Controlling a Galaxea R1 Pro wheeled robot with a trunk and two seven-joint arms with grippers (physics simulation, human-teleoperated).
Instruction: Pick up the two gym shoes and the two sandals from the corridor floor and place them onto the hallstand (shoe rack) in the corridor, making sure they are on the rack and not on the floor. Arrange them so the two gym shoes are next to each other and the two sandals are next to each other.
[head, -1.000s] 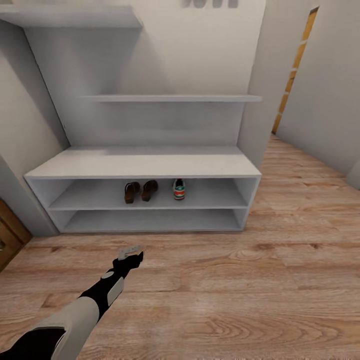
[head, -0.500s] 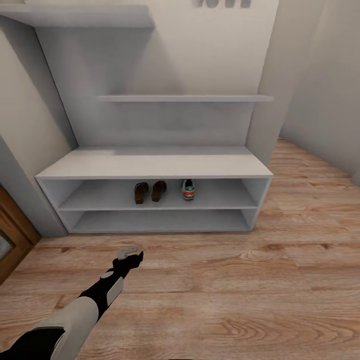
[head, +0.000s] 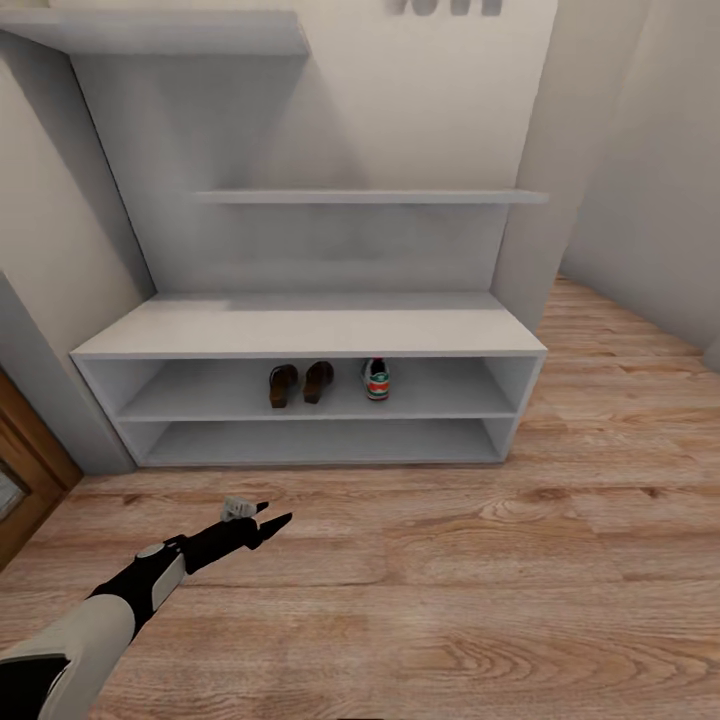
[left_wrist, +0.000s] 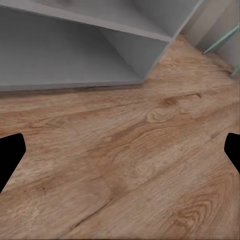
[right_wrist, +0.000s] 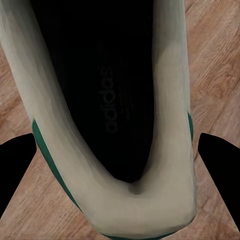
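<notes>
at frame centre, the hallstand (head: 300, 330) held two sandals (head: 300, 383) beside one gym shoe (head: 377, 380); the left pincer (head: 262, 516) was spread over the floor (head: 480, 580), while the right pincer (right_wrist: 120, 150) straddled the second gym shoe (right_wrist: 110, 100), grip unclear.

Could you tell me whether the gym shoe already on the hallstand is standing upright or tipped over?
Upright: the gym shoe stands on its sole on the hallstand's upper tier, heel facing outward, beside the two sandals.

head faces hallstand (head: 300, 330); wrists hover over floor (left_wrist: 130, 165).
</notes>
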